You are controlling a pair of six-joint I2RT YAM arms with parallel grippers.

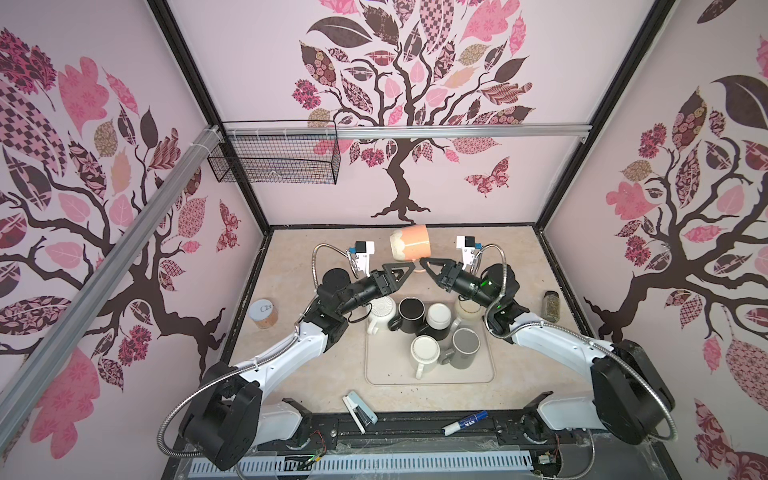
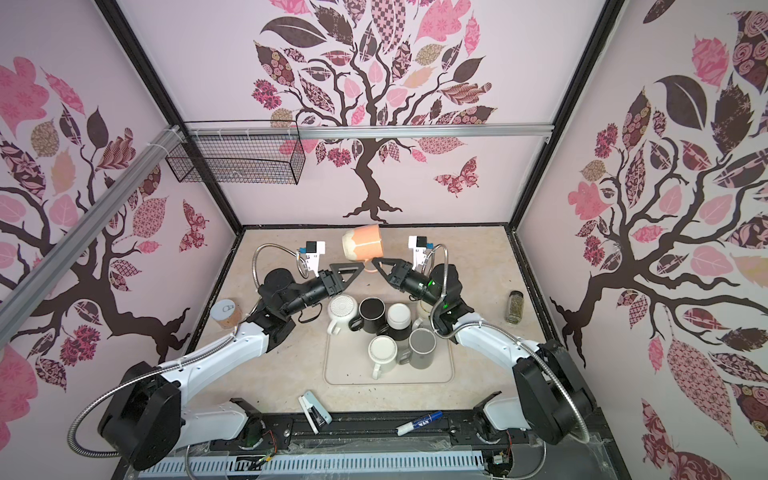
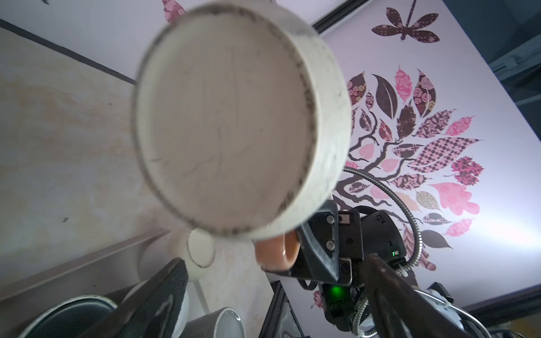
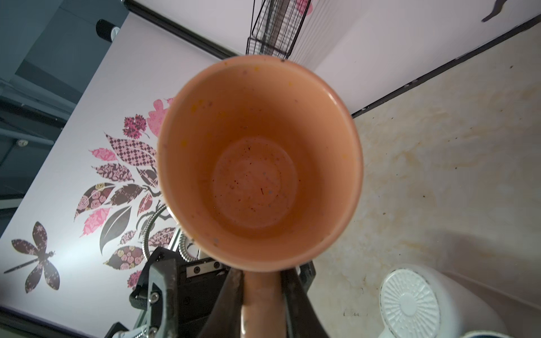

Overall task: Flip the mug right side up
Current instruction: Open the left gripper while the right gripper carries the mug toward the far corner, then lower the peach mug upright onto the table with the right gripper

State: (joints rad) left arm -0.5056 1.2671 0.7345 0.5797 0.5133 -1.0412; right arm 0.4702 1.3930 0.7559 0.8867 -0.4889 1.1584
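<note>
Beige marbled tabletop (image 1: 291,365) fills an enclosure of pink walls printed with trees, and closest to the arm bases lie a stapler (image 1: 359,411) and a blue marker (image 1: 464,422), the marker on the black front rail. Beyond them a shallow tray (image 1: 478,376) carries a cluster of cups: a white mug (image 1: 424,353) and a grey mug (image 1: 465,345) in front, then a black mug (image 1: 411,313) and a ribbed mug (image 1: 382,309) standing base-up behind. A lidded jar (image 1: 263,313) stands off to the left of the tray and a spice jar (image 1: 551,306) off to the right. Past the tray the two pincers meet nose to nose. The right gripper (image 1: 424,262) is pinched tight on the handle (image 4: 260,298) of the orange mug (image 1: 411,242), which hangs on its side above the table's far edge, cream base toward the left arm, mouth toward the right arm. The left gripper (image 1: 407,269) stands wide and holds nothing, just beside that handle. Farthest back, a wire basket (image 1: 274,160) hangs on the rear wall
</note>
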